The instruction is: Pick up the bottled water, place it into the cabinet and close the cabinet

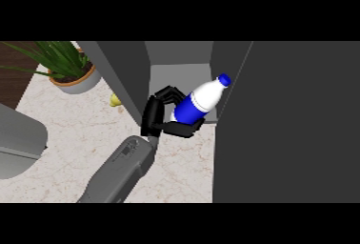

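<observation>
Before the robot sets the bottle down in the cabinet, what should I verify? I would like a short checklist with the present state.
1. Robot hand curled round the bottle: ok.
2. Cabinet door open: ok.
3. Bottle upright: not ok, it tilts, cap toward the upper right.
4. Cap apart from the door's edge: cannot tell, very near.
5. Bottle's base over the cabinet shelf: cannot tell.
6. Other robot hand out of the way: cannot tell, not in view.

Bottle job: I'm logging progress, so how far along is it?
Done: the bottle is lifted, the left hand curled round it. In hand: it hangs tilted at the mouth of the open cabinet. Left: set it inside, let go, shut the door.
</observation>
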Robot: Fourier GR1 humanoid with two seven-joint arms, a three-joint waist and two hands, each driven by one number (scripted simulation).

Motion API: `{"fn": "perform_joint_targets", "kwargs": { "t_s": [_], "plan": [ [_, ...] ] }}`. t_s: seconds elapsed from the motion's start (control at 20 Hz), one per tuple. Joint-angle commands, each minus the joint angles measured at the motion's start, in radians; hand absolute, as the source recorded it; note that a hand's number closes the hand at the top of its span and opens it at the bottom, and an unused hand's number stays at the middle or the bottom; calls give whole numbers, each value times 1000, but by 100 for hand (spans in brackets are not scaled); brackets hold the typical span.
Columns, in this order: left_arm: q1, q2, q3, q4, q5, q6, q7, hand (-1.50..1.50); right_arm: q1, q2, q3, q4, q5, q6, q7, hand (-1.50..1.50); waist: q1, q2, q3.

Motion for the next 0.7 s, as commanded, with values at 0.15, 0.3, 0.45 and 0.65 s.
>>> {"fn": "perform_joint_targets", "kwargs": {
  "t_s": [0.15, 0.3, 0.45, 0.65],
  "plan": [
    [-215, 0, 62, 220, 70, 26, 34, 150, 80, -48, -50, -124, -87, 44, 7, -150, -19, 10, -1],
    [-253, 0, 57, 258, 151, 49, 48, 150, 50, -16, -37, -107, -80, 30, 7, -150, -20, 11, -1],
    [-320, 0, 90, 346, 124, 150, 28, 150, 70, -45, -79, -93, -105, 67, -28, -150, -33, 14, 0],
    [-378, 0, 83, 453, 94, 224, 27, 150, 36, -37, -87, -78, -114, 75, -11, -150, -27, 18, 0]
  ]
}}
